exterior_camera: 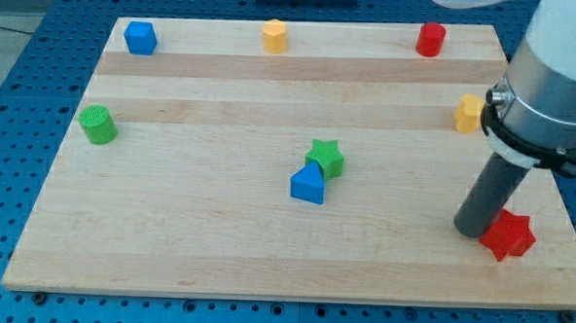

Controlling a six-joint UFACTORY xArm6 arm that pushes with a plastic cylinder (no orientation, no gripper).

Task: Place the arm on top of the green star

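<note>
Camera view shows my tip [474, 231] down near the board's [216, 246] right side toward the view's bottom, touching or just beside the red star [508, 235], which sits immediately on its right. I carry no fingers at all, only a plain dark rod, so nothing is gripped. The green star [326, 157] lies near the middle of the board, well apart from my tip toward the view's left and a little toward the top, with the blue triangular block [307, 184] pressed against its lower-left side. The main risk, as I judge it, is arriving too low or too far left and shoving the blue block, or striking the star's edge and sliding both away rather than settling over it; dragging the red star along as I leave is another likely slip. A star has no real long axis; one point appears to aim toward the view's top, though the exact heading is hard to read. Elsewhere sit a green cylinder [98, 124], blue cube [140, 37], yellow block [275, 34], red cylinder [431, 39], and a second yellow block [468, 113] partly hidden behind the arm.
</note>
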